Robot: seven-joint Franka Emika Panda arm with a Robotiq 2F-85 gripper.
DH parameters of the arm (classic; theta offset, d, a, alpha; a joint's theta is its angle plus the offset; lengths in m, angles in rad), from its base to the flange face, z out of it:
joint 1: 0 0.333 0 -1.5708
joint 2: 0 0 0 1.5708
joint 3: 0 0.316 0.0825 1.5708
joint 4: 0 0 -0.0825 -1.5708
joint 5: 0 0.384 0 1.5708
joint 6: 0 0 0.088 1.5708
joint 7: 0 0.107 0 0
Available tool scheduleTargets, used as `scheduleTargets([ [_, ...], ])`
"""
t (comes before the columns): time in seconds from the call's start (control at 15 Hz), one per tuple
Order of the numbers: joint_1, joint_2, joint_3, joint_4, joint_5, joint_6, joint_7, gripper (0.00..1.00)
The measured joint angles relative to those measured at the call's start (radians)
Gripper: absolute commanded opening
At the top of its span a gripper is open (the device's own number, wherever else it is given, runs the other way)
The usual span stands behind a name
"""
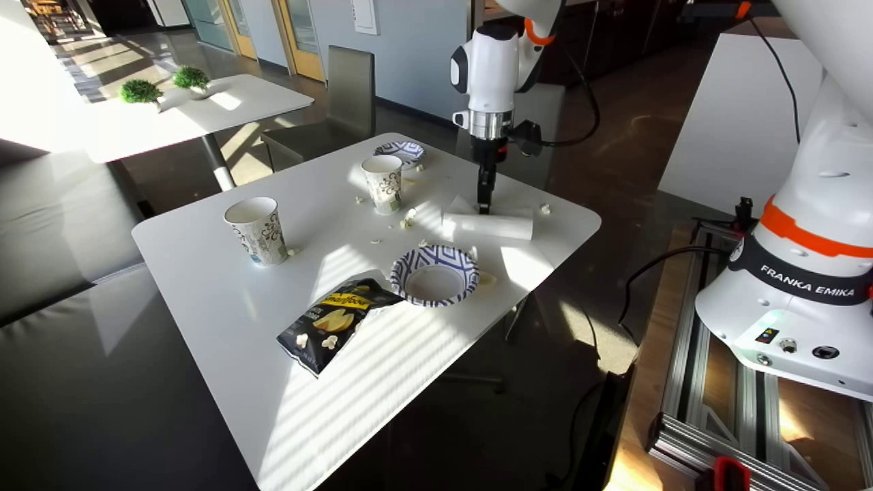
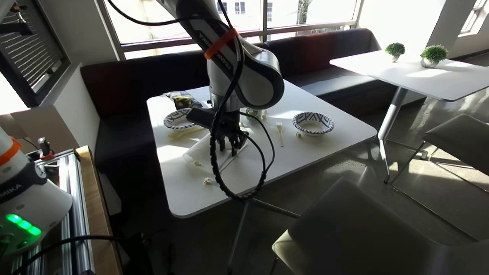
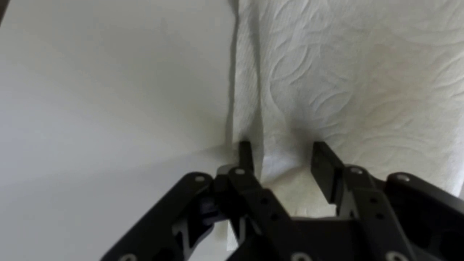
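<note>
My gripper (image 3: 282, 148) is open and points down at a white paper towel (image 3: 362, 90) with an embossed pattern. The fingertips are apart, at or just over the towel near its folded edge; I cannot tell if they touch it. In both exterior views the gripper (image 1: 484, 206) (image 2: 228, 149) stands low at the towel (image 1: 508, 226) (image 2: 199, 152), which lies curled on the white table (image 1: 225, 382). A patterned bowl (image 1: 435, 285) and several popcorn pieces (image 1: 408, 218) lie near it. In an exterior view the arm and its cable partly hide the towel.
Two paper cups (image 1: 256, 233) (image 1: 384, 184), a black popcorn bag (image 1: 334, 324) and another patterned bowl (image 1: 402, 153) are on the table. A pale fork (image 2: 280, 133) lies by that bowl (image 2: 313, 123). A chair (image 2: 344, 229) stands at the table's side.
</note>
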Motion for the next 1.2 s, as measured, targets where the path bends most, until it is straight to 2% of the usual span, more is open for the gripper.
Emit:
scheduleTargets([
  [0.4, 0.04, -0.019, -0.034, -0.034, -0.009, -0.047, 0.019, 0.49],
  [0.87, 0.089, -0.047, -0.081, -0.082, -0.01, -0.075, 0.039, 0.43],
  [1.07, 0.088, -0.047, -0.089, -0.094, -0.01, -0.08, 0.046, 0.47],
  [1.2, 0.085, -0.047, -0.091, -0.103, -0.01, -0.09, 0.046, 0.41],
])
